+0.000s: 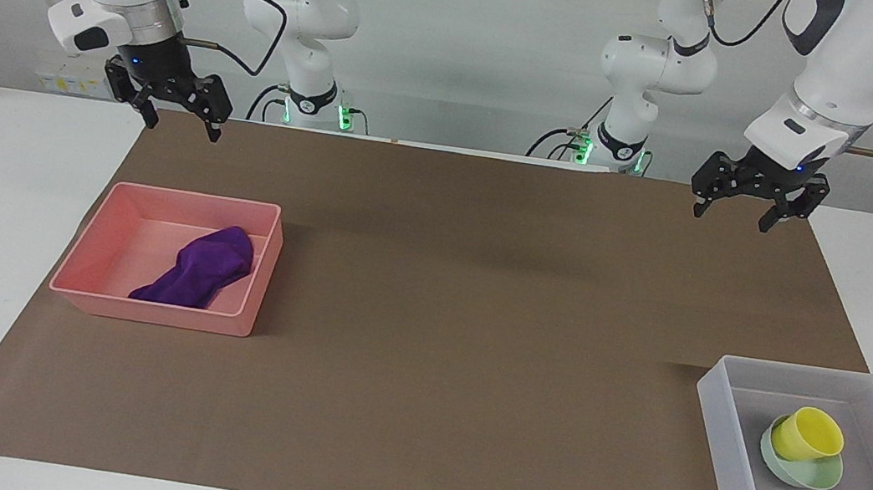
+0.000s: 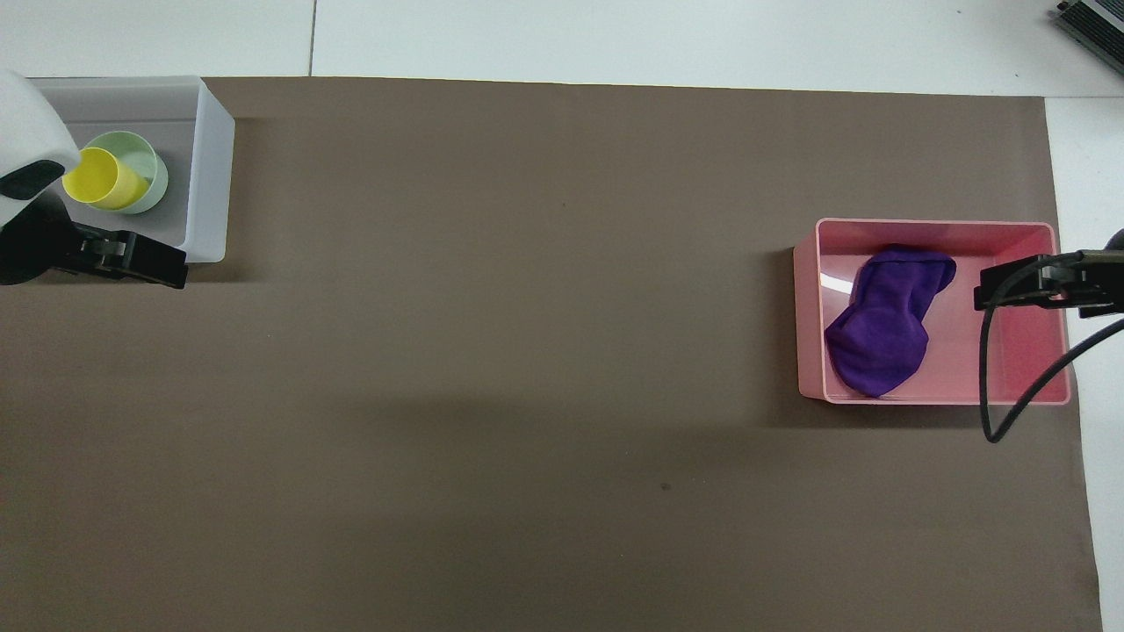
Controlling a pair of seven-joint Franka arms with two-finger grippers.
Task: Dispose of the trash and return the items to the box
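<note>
A white table carries a wide brown mat, with a pale wall where the two robot arms are mounted. In the facing view, the pink tray (image 1: 166, 258) sits toward the right arm's end of the table with the purple cloth (image 1: 199, 269) lying loose inside it. The frosted box (image 1: 822, 446) sits toward the left arm's end, farther from the robots than the tray, and holds the green bowl (image 1: 799, 470) with the yellow cup (image 1: 806, 434) tipped on its side in it. The right hand (image 1: 178, 116) hangs in the air over the mat's edge by the robots, fingers apart and holding nothing. The left hand (image 1: 732, 206) hangs likewise over the mat at its own end, fingers apart, also holding nothing.

In the overhead view, the cloth (image 2: 885, 320) lies fully within the tray (image 2: 933, 231), and the cup (image 2: 98, 178) rests in the bowl (image 2: 145, 167) inside the box (image 2: 207, 167). The left hand (image 2: 132, 254) shows high over the box's near corner, the right hand (image 2: 1023, 284) across the tray's outer end — both are raised, not touching.

By the look of things everything is put away, so little is left to spoil. The likeliest slip is a hand dropping or swinging low and knocking a wall — that could shove the box and roll the tipped cup out of the bowl.
</note>
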